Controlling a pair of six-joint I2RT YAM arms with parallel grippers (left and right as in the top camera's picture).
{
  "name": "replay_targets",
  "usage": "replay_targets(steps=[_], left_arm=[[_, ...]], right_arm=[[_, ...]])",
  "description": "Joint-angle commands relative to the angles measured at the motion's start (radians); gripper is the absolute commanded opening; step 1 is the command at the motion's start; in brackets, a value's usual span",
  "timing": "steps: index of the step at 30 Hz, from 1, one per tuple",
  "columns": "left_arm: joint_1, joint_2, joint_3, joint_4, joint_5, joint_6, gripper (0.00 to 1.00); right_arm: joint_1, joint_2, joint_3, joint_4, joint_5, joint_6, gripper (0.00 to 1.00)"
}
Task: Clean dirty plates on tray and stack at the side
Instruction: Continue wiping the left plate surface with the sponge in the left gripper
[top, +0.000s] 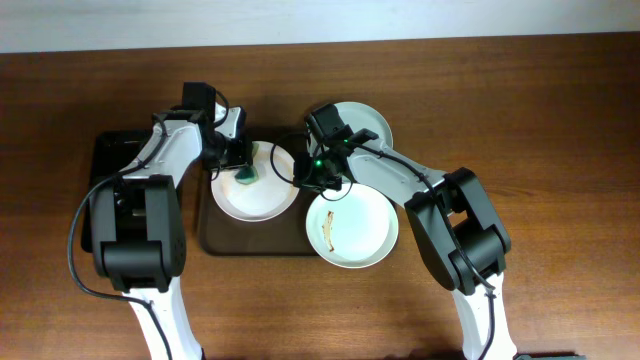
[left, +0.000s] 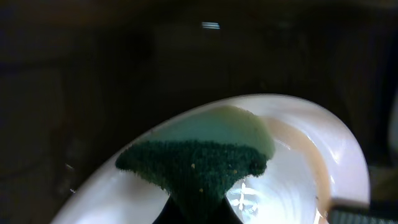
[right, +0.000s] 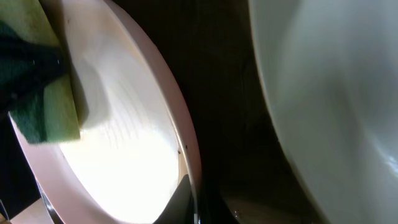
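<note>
Tight over the tray (top: 225, 238): left gripper (top: 240, 160) w/ sponge (top: 245, 177) sits on the left plate (top: 262, 202) and right gripper (top: 312, 172) clamps its right rim, so only that plate's near half is open from above. Right arm (top: 400, 180) bridges betw. back plate (top: 368, 120) & front plate (top: 355, 235), w/ only a narrow gap there. Black tray (top: 108, 160) lies under left arm (top: 165, 150). Table (top: 560, 120) bare at far right & along back edge.

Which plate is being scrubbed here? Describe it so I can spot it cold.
On the wooden table, find the dark brown rectangular tray. The round white plate covering most of it is the one. Alone among three plates, it carries a green and yellow sponge; the pale plate to its right shows a brown smear.
</note>
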Motion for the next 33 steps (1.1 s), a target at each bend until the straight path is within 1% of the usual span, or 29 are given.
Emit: replay_targets(steps=[1,3,5,8,12,14,15,17,18,20,22,26,29,30,32,33], left_arm=[[0.000,0.036,0.005,-0.003,-0.241,-0.061,0.00],[0.000,0.036,0.005,-0.043,-0.331,-0.133,0.00],[0.000,0.036,0.005,-0.091,-0.391,-0.158,0.00],[0.000,0.036,0.005,-0.156,-0.420,-0.158,0.00],[0.001,0.036,0.009,-0.282,-0.410,-0.154,0.00],[0.001,0.036,0.009,-0.338,-0.335,-0.087,0.00],[0.001,0.036,0.009,-0.361,-0.246,-0.015,0.00],[0.001,0.036,0.009,-0.378,-0.124,0.069,0.00],[0.001,0.036,0.009,-0.377,-0.024,0.132,0.00],[0.001,0.036,0.009,-0.361,0.098,0.201,0.00],[0.001,0.036,0.009,-0.330,0.164,0.226,0.00],[0.001,0.036,0.009,-0.235,0.203,0.225,0.00],[0.001,0.036,0.009,-0.146,0.195,0.183,0.00],[0.001,0.036,0.009,-0.112,0.158,0.137,0.00],[0.001,0.036,0.009,-0.069,0.031,0.013,0.00],[0.001,0.036,0.009,-0.061,-0.072,-0.076,0.00]], right_arm=[[-0.003,0.011,-0.007,-0.014,0.017,-0.014,0.04],[-0.003,0.011,-0.007,-0.013,0.017,-0.014,0.04],[-0.003,0.011,-0.007,-0.014,0.017,-0.014,0.04],[-0.003,0.011,-0.007,-0.016,0.016,-0.014,0.04],[-0.003,0.011,-0.007,-0.018,0.016,-0.014,0.04],[-0.003,0.011,-0.007,-0.020,0.016,-0.014,0.04],[-0.003,0.011,-0.007,-0.020,0.015,-0.014,0.04],[-0.003,0.011,-0.007,-0.020,0.013,-0.014,0.04],[-0.003,0.011,-0.007,-0.020,0.013,-0.014,0.04],[-0.003,0.011,-0.007,-0.020,0.013,-0.014,0.04],[-0.003,0.011,-0.007,-0.021,0.013,-0.014,0.04],[-0.003,0.011,-0.007,-0.026,0.013,-0.014,0.04],[-0.003,0.011,-0.007,-0.028,0.013,-0.014,0.04],[-0.003,0.011,-0.007,-0.028,0.013,-0.014,0.04],[-0.003,0.011,-0.007,-0.029,0.013,-0.014,0.04],[-0.003,0.011,-0.007,-0.031,0.014,-0.014,0.04]])
